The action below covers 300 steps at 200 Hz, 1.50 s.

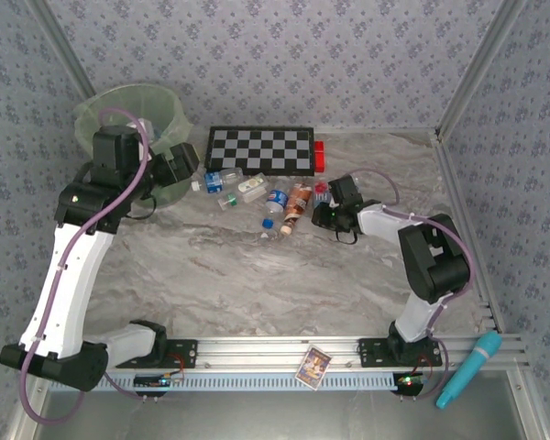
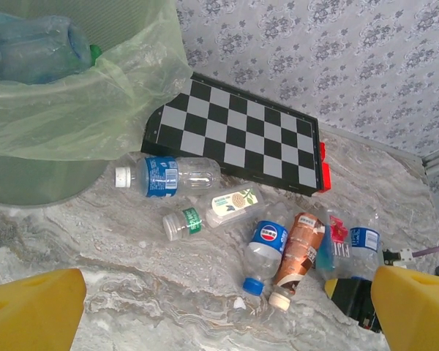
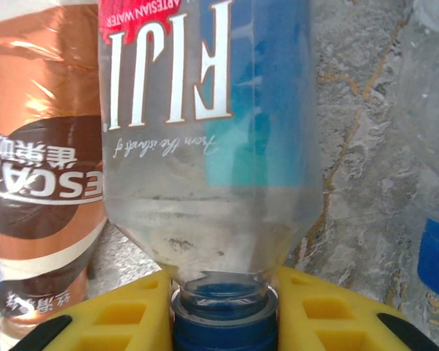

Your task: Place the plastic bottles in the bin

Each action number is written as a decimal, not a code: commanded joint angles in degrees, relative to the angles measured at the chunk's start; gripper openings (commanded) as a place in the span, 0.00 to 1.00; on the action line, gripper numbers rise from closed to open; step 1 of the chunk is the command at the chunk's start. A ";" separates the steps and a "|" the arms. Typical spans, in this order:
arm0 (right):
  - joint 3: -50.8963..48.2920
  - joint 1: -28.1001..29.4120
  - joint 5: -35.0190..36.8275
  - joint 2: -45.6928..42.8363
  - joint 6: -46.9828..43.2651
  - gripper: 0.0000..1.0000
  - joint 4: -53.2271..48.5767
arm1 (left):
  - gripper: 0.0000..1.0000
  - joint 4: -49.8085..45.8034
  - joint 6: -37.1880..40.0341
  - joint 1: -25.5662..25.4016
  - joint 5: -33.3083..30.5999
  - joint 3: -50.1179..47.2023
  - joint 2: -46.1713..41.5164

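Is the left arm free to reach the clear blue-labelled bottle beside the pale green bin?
Likely yes: the left gripper is open, and nothing lies on the clear blue-labelled bottle or between them.

Robot test booth: wallpapered panels (image 1: 302, 55) in aluminium framing (image 1: 473, 69) around a marble-patterned table (image 1: 257, 284)

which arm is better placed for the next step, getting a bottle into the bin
Right, likely: the right tool is shut on the Fiji bottle at its neck; the left tool hangs open beside the bin, empty.
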 commanded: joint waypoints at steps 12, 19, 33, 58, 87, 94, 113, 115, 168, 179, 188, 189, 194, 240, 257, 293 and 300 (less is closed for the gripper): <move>-1.59 1.64 3.18 -7.93 -2.49 0.31 -1.33 | 1.00 1.88 -1.79 -0.21 0.75 -1.08 -0.60; -1.91 1.92 3.63 -9.33 -2.70 0.31 -1.86 | 1.00 2.37 -2.10 -0.21 1.24 -1.30 -0.43; -2.52 2.55 4.60 -12.57 -3.36 0.30 -2.89 | 1.00 3.23 -2.61 -0.15 2.57 -1.23 0.22; -3.17 4.46 7.36 -19.00 -4.98 0.30 -4.93 | 1.00 5.45 -4.28 -0.14 5.70 -1.61 1.45; -3.19 7.88 11.17 -25.86 -7.44 0.30 -7.15 | 1.00 10.19 -7.95 -0.18 11.83 -3.19 3.25; -3.04 8.99 12.33 -27.30 -8.08 0.30 -7.65 | 1.00 11.37 -8.87 -0.21 13.57 -3.53 3.73; -2.14 12.49 15.42 -30.04 -9.81 0.30 -8.91 | 0.98 14.99 -10.97 -0.29 18.21 -4.10 5.35; -2.02 12.84 15.69 -30.21 -9.92 0.30 -9.16 | 0.98 15.37 -11.22 -0.34 18.64 -4.19 5.53; 2.04 19.74 17.95 -31.70 -10.24 0.30 -10.77 | 0.93 25.65 -14.04 -4.69 26.59 -6.92 7.94; 3.19 20.76 17.47 -31.55 -10.32 0.30 -10.65 | 0.91 26.97 -14.17 -5.70 27.72 -7.43 8.37; 4.20 21.67 17.51 -31.45 -10.63 0.30 -10.63 | 0.91 28.12 -14.26 -6.58 28.50 -7.96 8.59; 4.27 21.76 17.47 -31.40 -10.59 0.30 -10.61 | 0.91 28.26 -14.31 -6.69 28.59 -8.02 8.59; 4.89 22.24 17.30 -31.31 -10.80 0.30 -10.60 | 0.91 28.87 -14.25 -7.15 29.01 -8.26 8.71; 8.63 23.63 14.06 -30.08 -11.14 0.30 -10.69 | 0.90 31.74 -13.51 -9.35 31.18 -9.31 9.13; 9.11 24.23 13.61 -29.88 -11.10 0.30 -10.70 | 0.89 32.45 -13.24 -9.44 31.79 -9.70 8.95; 10.05 25.87 12.44 -29.48 -11.02 0.30 -11.09 | 0.89 34.81 -13.00 -11.02 34.31 -9.83 9.44; 10.23 26.34 12.38 -29.41 -11.07 0.30 -11.10 | 0.89 34.73 -12.92 -11.34 34.31 -9.60 9.79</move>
